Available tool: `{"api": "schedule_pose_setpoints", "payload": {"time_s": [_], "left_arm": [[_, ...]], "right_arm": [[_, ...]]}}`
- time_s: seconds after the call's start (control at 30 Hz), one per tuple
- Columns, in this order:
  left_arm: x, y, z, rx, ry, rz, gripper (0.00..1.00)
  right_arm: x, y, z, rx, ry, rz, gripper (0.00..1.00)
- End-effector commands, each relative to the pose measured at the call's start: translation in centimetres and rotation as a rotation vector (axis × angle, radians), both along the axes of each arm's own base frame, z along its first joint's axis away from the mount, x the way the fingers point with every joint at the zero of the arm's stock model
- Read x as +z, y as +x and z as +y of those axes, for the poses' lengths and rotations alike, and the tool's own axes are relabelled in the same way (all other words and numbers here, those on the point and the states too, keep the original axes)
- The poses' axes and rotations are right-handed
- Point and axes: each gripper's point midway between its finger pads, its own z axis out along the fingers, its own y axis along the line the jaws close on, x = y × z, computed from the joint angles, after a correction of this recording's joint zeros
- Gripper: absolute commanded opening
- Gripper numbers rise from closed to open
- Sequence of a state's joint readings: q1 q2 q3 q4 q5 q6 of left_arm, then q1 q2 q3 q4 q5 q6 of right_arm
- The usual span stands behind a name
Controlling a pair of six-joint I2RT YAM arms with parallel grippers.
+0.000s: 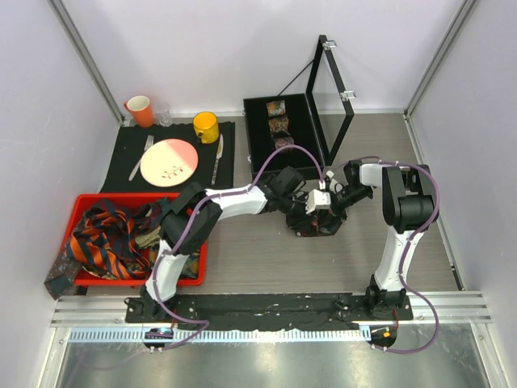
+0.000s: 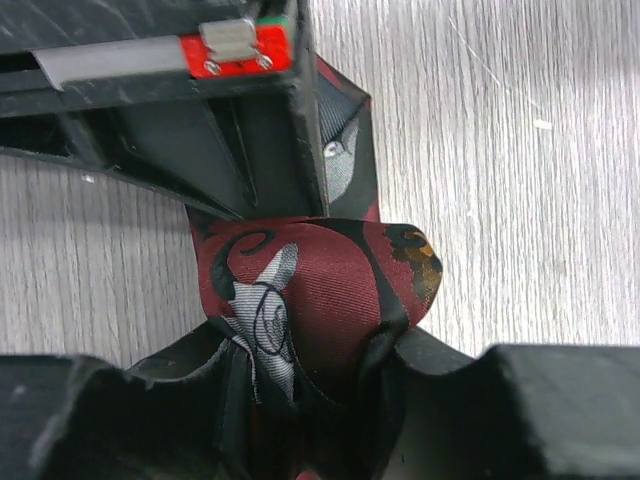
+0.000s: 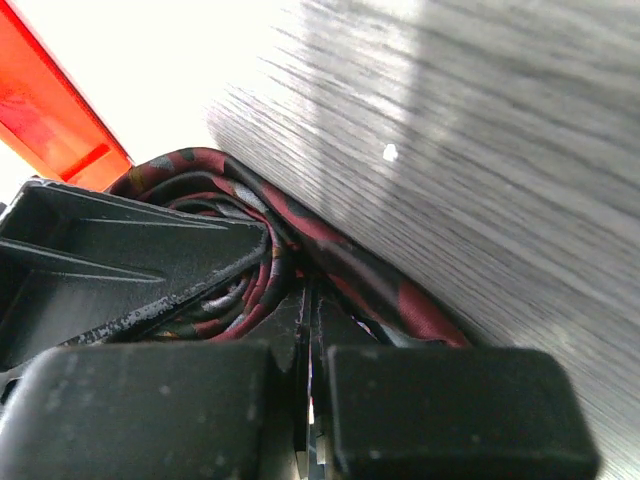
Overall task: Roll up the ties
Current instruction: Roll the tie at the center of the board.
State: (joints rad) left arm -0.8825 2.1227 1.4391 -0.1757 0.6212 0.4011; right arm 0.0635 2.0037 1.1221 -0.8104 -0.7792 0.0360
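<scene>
A dark red-brown patterned tie (image 1: 318,223) sits as a small coil on the table centre, with both grippers meeting on it. My left gripper (image 1: 302,203) is shut on the coil; in the left wrist view (image 2: 315,365) the red fabric (image 2: 320,285) bulges out between its fingers. My right gripper (image 1: 329,200) comes in from the right; in the right wrist view (image 3: 310,335) its jaws are almost together with a thin layer of the tie (image 3: 390,290) pinched between them. More ties (image 1: 109,241), orange-navy striped and others, lie heaped in a red bin (image 1: 85,200).
An open black box (image 1: 257,137) with rolled ties (image 1: 278,121) stands behind the grippers, its lid upright. A black mat at back left holds a plate (image 1: 168,162), cutlery, an orange cup (image 1: 139,109), a glass (image 1: 164,115) and a yellow cup (image 1: 206,126). One tie end (image 1: 60,275) hangs over the bin's front left.
</scene>
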Motion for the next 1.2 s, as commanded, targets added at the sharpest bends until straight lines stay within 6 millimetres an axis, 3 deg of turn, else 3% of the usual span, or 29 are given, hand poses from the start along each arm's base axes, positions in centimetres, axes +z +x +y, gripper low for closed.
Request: {"api": "schedule_pose_setpoints", "payload": {"time_s": [0.0,0.1,0.17,0.33,0.47,0.57,0.73,0.9,0.97,1.0,1.07,1.13,1.17], "left_arm": [[-1.5,-1.6,4.1,-0.036,0.116,-0.022,0.28],[-3.0,-1.9,6.3,-0.035,0.210,-0.035,0.28],[-3.5,-1.5,6.7,-0.024,0.240,-0.045,0.29],[-4.3,-0.3,6.2,0.020,0.280,-0.055,0.33],[-4.3,0.1,5.7,0.021,0.279,-0.066,0.37],[-4.3,0.0,5.5,0.015,0.278,-0.068,0.40],[-4.4,-0.4,5.6,0.006,0.275,-0.052,0.43],[-4.2,-0.8,5.4,-0.007,0.263,-0.042,0.46],[-4.0,-0.8,5.4,-0.008,0.259,-0.042,0.47],[-4.0,-0.8,5.4,-0.009,0.257,-0.041,0.48],[-3.7,-1.0,5.3,-0.018,0.246,-0.030,0.49],[-3.3,-1.1,5.1,-0.026,0.222,-0.017,0.54],[-3.0,-1.1,5.0,-0.025,0.208,-0.008,0.56]], "right_arm": [[-3.4,0.8,-2.7,0.062,-0.179,-0.097,0.01],[-3.1,0.6,-2.8,0.063,-0.154,-0.083,0.01],[-1.5,0.9,-2.0,0.044,-0.054,-0.099,0.04],[3.5,0.4,-0.5,0.043,0.128,-0.145,0.34],[5.9,-0.2,-0.2,0.015,0.254,-0.129,0.47],[6.8,-0.6,0.6,-0.002,0.333,-0.107,0.57],[6.5,0.1,1.4,-0.002,0.353,-0.098,0.58],[4.3,1.5,2.3,0.028,0.288,-0.130,0.54],[3.2,1.9,2.0,0.040,0.247,-0.134,0.47],[2.6,1.8,1.8,0.048,0.236,-0.118,0.42],[1.4,2.0,1.1,0.071,0.175,-0.129,0.14],[0.4,2.0,0.5,0.080,0.136,-0.124,0.01],[-0.3,1.9,0.0,0.089,0.094,-0.120,0.01]]}}
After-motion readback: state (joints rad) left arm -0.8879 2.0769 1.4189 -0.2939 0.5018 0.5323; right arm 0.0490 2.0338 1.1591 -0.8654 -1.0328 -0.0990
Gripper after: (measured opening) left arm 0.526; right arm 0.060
